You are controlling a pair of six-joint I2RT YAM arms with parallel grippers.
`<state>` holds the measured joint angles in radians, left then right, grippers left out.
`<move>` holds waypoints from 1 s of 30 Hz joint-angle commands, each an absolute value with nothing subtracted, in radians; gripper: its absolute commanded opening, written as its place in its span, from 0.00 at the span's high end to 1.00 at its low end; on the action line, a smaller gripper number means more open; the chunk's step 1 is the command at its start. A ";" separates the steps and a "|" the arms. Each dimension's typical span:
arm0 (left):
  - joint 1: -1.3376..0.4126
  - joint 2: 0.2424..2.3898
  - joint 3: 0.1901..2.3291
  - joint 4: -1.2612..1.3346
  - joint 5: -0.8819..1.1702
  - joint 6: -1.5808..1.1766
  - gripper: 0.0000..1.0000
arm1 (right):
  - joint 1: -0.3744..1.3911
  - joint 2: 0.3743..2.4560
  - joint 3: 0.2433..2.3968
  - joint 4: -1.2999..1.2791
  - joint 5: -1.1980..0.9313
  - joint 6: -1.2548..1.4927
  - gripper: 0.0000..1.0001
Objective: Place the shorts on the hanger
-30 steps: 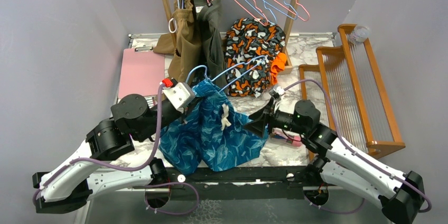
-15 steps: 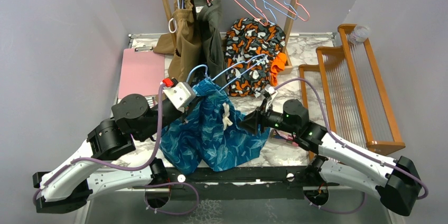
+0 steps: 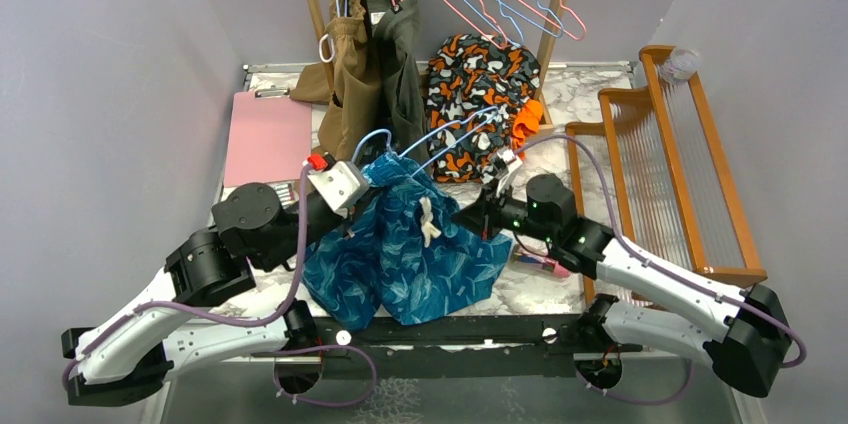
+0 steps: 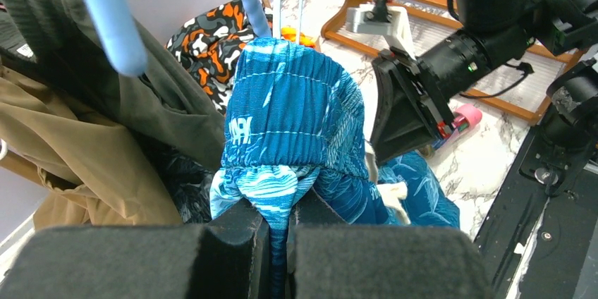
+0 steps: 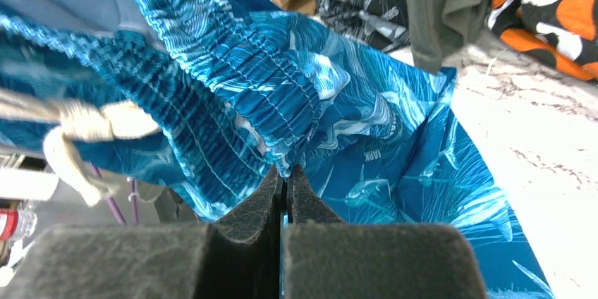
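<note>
Hanging well above the marble surface [image 3: 590, 94] toward its 6 o'clock edge, the shorts [image 3: 420, 259], with the gathered waistband at 12 o'clock. Pinched tight on that band from 9 o'clock in the left jaws, and clamped on it beside the cream drawstring from 3 o'clock in the right jaws, seemingly to pull the opening taut between them. Just above, at 12 o'clock, the hanger [image 4: 106, 17], its wire meeting the band's top edge; hard to tell whether threaded inside yet
</note>
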<state>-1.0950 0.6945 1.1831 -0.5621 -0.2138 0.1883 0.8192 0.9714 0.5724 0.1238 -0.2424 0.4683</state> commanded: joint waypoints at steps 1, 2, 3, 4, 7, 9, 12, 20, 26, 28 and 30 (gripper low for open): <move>-1.094 0.636 1.185 -0.519 -0.173 0.190 1.00 | 0.812 1.020 0.738 -0.086 -0.155 0.482 0.99; -1.094 0.626 1.181 -0.525 -0.159 0.189 1.00 | 0.803 1.032 0.769 -0.131 -0.161 0.487 0.99; -1.094 0.617 1.177 -0.531 -0.145 0.190 1.00 | 0.792 1.042 0.794 -0.168 -0.170 0.492 0.99; -1.095 0.605 1.169 -0.537 -0.129 0.193 1.00 | 0.780 1.049 0.818 -0.200 -0.178 0.501 0.99; -1.094 0.575 1.149 -0.544 -0.101 0.194 1.00 | 0.730 1.067 0.873 -0.284 -0.217 0.531 0.99; -1.094 0.559 1.142 -0.547 -0.092 0.192 1.00 | 0.688 1.076 0.894 -0.311 -0.262 0.547 0.99; -1.095 0.540 1.135 -0.556 -0.067 0.192 1.00 | 0.630 1.094 0.918 -0.335 -0.334 0.564 0.99; -1.095 0.530 1.131 -0.615 -0.012 0.196 1.00 | 0.537 1.125 0.940 -0.345 -0.480 0.588 0.99; -1.094 0.543 1.145 -0.659 0.013 0.208 1.00 | 0.474 1.123 0.970 -0.385 -0.525 0.567 0.99; -1.094 0.551 1.152 -0.676 0.020 0.211 1.00 | 0.453 1.121 0.990 -0.414 -0.531 0.549 0.99; -1.095 0.565 1.158 -0.692 0.032 0.216 1.00 | 0.434 1.122 1.008 -0.445 -0.536 0.527 0.99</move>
